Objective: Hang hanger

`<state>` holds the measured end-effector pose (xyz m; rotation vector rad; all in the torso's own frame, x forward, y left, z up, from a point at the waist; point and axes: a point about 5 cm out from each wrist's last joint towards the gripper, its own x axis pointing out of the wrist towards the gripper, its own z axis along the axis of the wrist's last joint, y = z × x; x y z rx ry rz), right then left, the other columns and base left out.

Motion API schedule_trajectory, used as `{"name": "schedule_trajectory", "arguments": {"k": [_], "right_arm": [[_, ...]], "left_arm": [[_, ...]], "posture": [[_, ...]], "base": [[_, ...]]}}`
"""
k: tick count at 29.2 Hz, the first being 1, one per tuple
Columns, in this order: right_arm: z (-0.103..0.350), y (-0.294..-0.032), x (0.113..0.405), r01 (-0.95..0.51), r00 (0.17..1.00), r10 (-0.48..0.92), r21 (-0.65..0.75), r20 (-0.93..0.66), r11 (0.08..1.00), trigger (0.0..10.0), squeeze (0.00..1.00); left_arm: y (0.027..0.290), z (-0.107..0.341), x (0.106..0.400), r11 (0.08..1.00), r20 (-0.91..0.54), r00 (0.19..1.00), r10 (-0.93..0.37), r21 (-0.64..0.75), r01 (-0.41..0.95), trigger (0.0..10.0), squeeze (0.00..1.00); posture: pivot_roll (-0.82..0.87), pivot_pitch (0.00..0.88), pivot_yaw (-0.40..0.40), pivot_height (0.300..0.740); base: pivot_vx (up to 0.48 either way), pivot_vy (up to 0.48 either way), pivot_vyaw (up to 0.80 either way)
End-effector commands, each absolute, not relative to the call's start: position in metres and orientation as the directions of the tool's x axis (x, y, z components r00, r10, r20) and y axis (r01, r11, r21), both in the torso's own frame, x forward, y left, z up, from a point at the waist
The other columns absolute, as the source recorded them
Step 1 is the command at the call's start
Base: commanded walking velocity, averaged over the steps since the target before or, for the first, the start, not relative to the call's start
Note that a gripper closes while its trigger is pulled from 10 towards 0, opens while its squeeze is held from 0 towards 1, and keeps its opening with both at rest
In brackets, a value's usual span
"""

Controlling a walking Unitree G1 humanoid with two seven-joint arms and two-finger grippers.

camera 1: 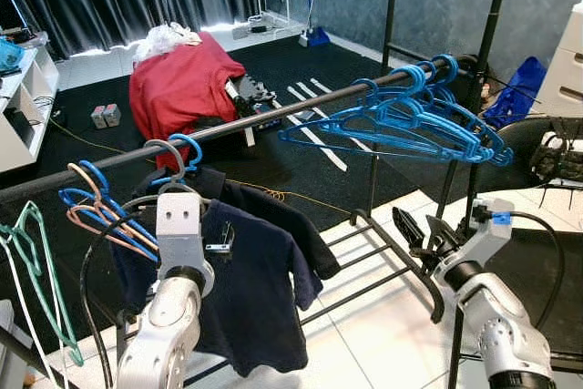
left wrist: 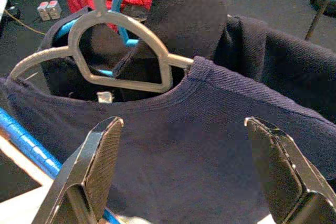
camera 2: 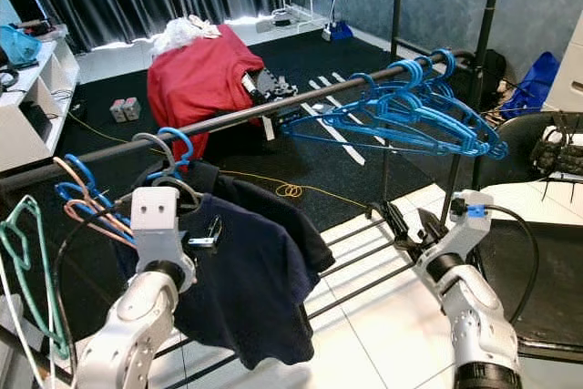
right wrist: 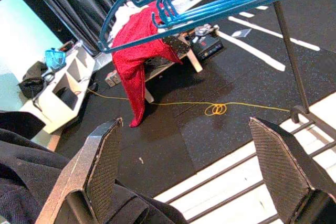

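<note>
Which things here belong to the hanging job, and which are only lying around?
Job: grey hanger, navy shirt, rail, left gripper with jaws open.
Lying about: blue hangers, red cloth, yellow cable, green hanger.

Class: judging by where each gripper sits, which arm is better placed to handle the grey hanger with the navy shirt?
Left. The left gripper, fingers open, faces the shirt just below the hanger. The right gripper sits farther along the rail.

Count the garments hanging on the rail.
2, though more may be hidden behind. A navy T-shirt on a grey hanger hangs in front at the rail's left part; a second dark garment hangs just behind it.
</note>
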<state>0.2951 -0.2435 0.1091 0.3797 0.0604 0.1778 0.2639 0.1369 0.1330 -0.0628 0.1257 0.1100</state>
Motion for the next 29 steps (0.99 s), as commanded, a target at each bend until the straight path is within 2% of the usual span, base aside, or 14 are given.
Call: {"name": "schedule_trajectory", "arguments": {"k": [1,18,29], "right_arm": [[0.107,-0.2383,0.2938,-0.172,0.979,0.2,0.388,-0.033,0.906,10.0,0.0],[0.1079,-0.2371,0.2925,-0.173,0.98,0.199,0.394,-0.027,0.903,10.0,0.0],[0.113,-0.2317,0.2942,-0.174,0.981,0.193,0.393,-0.01,0.903,10.0,0.0]], "left_arm": [[0.1351,0.1264,0.2622,0.987,-0.156,0.979,0.129,-0.074,-0.141,10.0,0.0],[0.135,0.1286,0.2629,0.989,-0.141,0.982,0.127,-0.059,-0.137,10.0,0.0],[0.1347,0.1293,0.2651,0.99,-0.141,0.982,0.122,-0.058,-0.132,10.0,0.0]], "posture": [[-0.06,0.0,0.055,0.74],[-0.05,0.0,0.051,0.74],[-0.05,0.0,0.083,0.74]], "base": [[0.0,0.0,0.0],[0.0,0.0,0.0],[0.0,0.0,0.0]]}}
